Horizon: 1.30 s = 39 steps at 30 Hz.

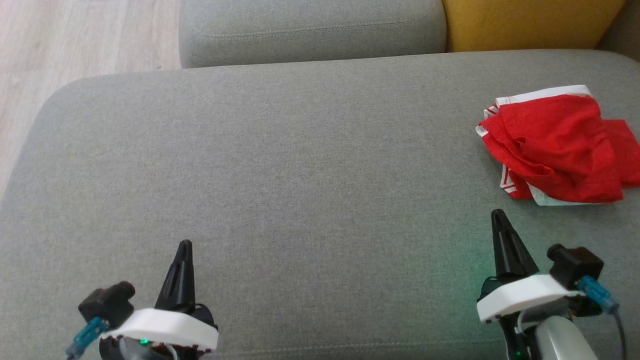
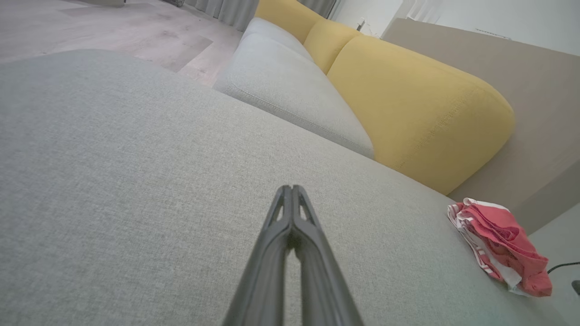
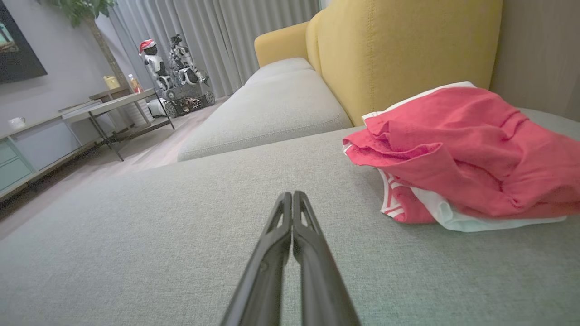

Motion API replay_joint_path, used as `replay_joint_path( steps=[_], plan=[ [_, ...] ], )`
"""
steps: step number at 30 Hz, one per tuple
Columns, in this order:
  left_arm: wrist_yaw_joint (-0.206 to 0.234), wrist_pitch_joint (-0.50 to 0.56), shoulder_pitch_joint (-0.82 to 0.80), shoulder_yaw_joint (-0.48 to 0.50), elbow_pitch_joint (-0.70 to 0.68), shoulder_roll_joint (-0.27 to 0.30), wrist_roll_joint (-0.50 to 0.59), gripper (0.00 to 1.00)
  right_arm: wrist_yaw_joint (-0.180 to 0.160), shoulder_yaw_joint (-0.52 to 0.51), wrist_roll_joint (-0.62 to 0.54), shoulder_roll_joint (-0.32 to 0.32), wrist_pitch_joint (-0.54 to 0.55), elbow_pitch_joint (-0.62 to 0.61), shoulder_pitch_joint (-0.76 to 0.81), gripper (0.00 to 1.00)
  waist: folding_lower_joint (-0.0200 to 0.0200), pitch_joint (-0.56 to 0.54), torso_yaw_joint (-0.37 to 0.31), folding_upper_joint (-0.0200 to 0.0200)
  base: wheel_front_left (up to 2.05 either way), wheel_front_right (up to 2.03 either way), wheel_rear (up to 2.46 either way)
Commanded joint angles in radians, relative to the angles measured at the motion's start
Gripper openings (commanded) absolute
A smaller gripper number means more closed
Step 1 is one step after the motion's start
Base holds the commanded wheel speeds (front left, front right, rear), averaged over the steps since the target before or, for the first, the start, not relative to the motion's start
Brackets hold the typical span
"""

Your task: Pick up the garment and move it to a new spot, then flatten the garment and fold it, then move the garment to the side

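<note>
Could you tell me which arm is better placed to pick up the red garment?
The right. The right gripper sits just short of the crumpled garment; the left gripper is far across the grey cushion. Both are shut.

The garment [image 1: 555,145] is cut off by the right edge in the head view, and its lower white layer is largely hidden under red folds.

The wide grey cushion [image 1: 300,150] lies open across the middle and left of the frame, bare fabric from the left tool [image 1: 185,244] up to its far edge. At the right, the crumpled red garment [image 1: 555,145] sits just ahead of the right tool [image 1: 497,213]. A yellow backrest [image 1: 530,22] walls off the upper right.
</note>
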Motion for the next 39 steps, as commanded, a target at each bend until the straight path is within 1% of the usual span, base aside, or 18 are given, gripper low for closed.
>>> replay_joint_path(
  steps=[1,39],
  plan=[
    [-0.005,0.008,-0.050,0.020,-0.027,0.007,-0.025,0.00,0.000,-0.007,0.032,-0.001,0.005,-0.039,-0.045,0.00,0.0000,0.000,0.000,0.0000,0.00,0.00,0.00],
    [-0.030,0.110,-0.091,0.088,-0.003,0.017,-0.395,0.00,0.000,-0.062,0.484,-0.001,0.112,-0.070,-0.042,0.00,0.0000,-0.005,0.001,0.0000,0.00,0.00,0.00]
  ],
)
